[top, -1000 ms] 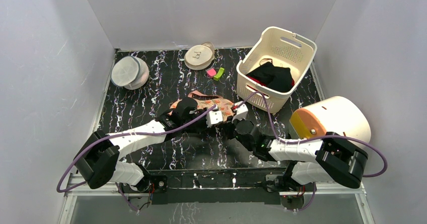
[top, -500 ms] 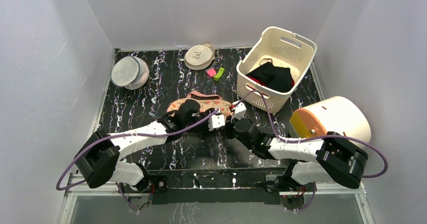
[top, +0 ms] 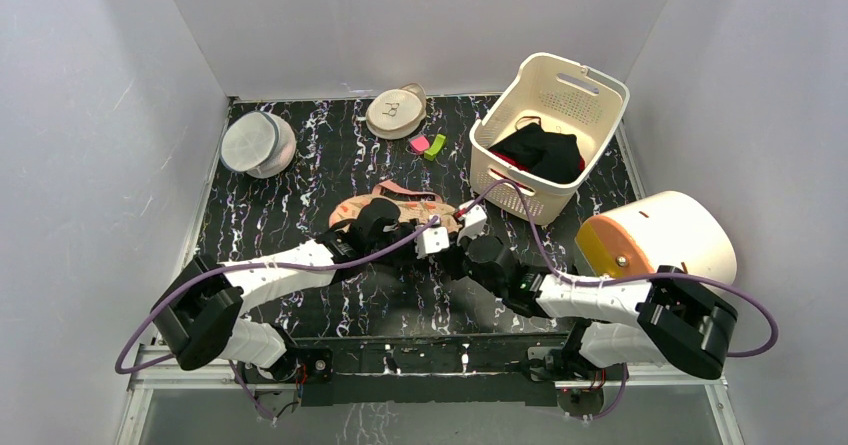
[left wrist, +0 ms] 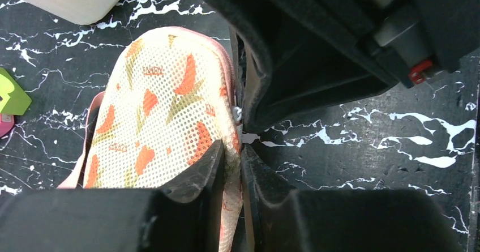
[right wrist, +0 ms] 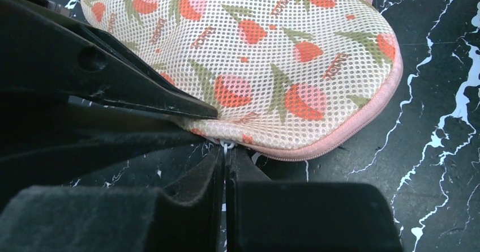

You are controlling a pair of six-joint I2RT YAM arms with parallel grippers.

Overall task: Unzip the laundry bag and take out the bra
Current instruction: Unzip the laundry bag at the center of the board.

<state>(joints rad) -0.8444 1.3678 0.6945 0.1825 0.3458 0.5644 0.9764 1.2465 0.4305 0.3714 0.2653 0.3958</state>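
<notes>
A patterned mesh laundry bag (top: 400,208) lies near the middle of the bench (top: 300,165). The left jaws pinch its near rim. The right jaws are pressed together on the small zip pull (right wrist: 226,145). The bra is hidden, presumably inside. Best to keep the rim taut and draw the pull steadily along the pink trim.

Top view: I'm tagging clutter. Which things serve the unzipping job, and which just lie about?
Job: laundry bag, zip pull, left gripper, right gripper; bra not visible.
Lying about: grey pouch, beige pouch, basket, black clothes, two clips, white drum.
</notes>
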